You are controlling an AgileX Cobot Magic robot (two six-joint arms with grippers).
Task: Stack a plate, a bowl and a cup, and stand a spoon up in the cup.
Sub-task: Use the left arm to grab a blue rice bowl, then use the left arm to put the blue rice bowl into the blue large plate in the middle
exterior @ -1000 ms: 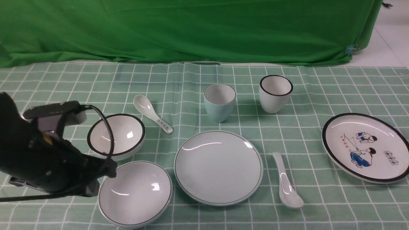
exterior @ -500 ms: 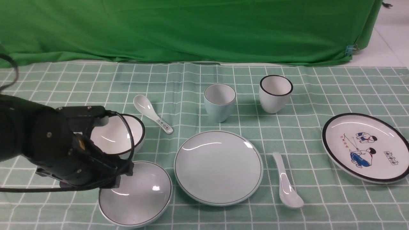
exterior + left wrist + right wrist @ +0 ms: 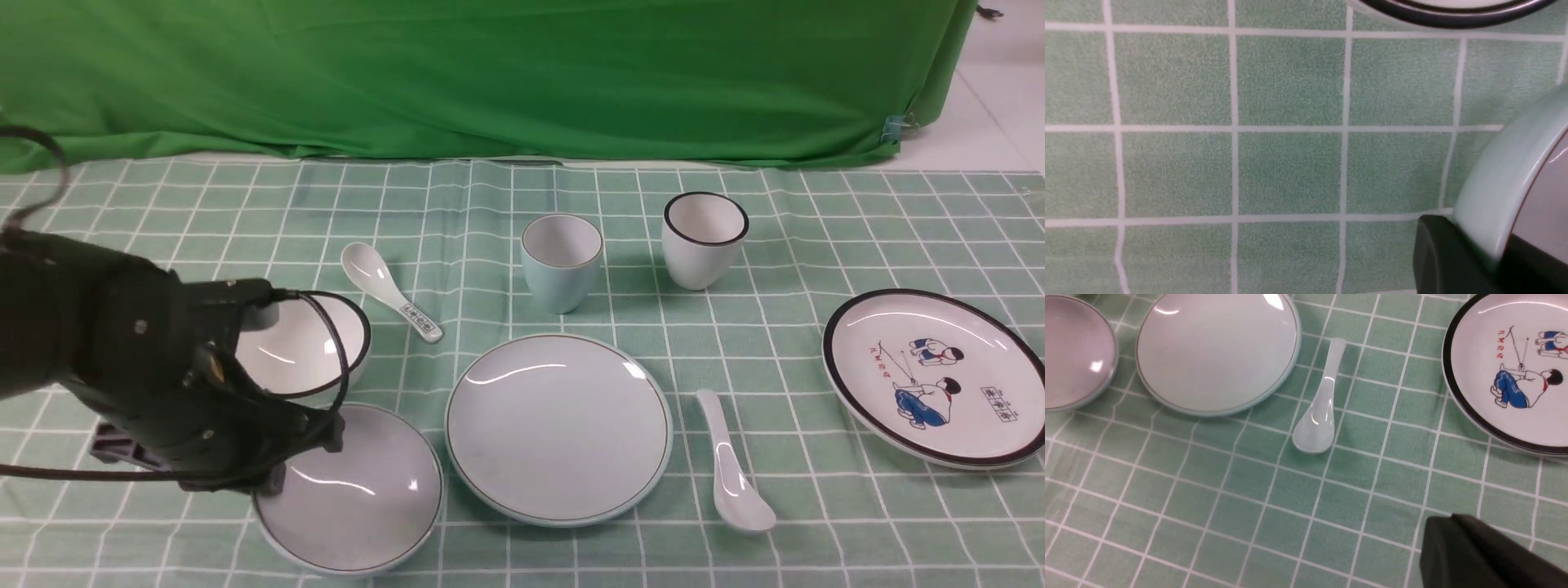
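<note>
The pale blue-grey bowl (image 3: 359,498) sits at the front left, and my left gripper (image 3: 273,474) is shut on its left rim. In the left wrist view the black fingers (image 3: 1445,261) pinch the bowl's wall (image 3: 1502,183). The plain plate (image 3: 558,429) lies at the centre, with the pale blue cup (image 3: 561,261) standing behind it. To the plate's right lies the plain white spoon (image 3: 731,478). My right gripper (image 3: 1447,526) is shut and empty, hovering over bare cloth near the spoon (image 3: 1319,408); it is out of the front view.
A deeper black-rimmed white bowl (image 3: 310,343) stands just behind my left arm. A spoon with a patterned handle (image 3: 388,298) lies beside it. A black-rimmed white cup (image 3: 704,238) stands at the back right and a cartoon plate (image 3: 939,376) at the right. Green checked cloth covers the table.
My left arm has moved a little right to the bowl and its jaws have closed on the left rim. The bowl has shifted slightly and its reflections have moved.
</note>
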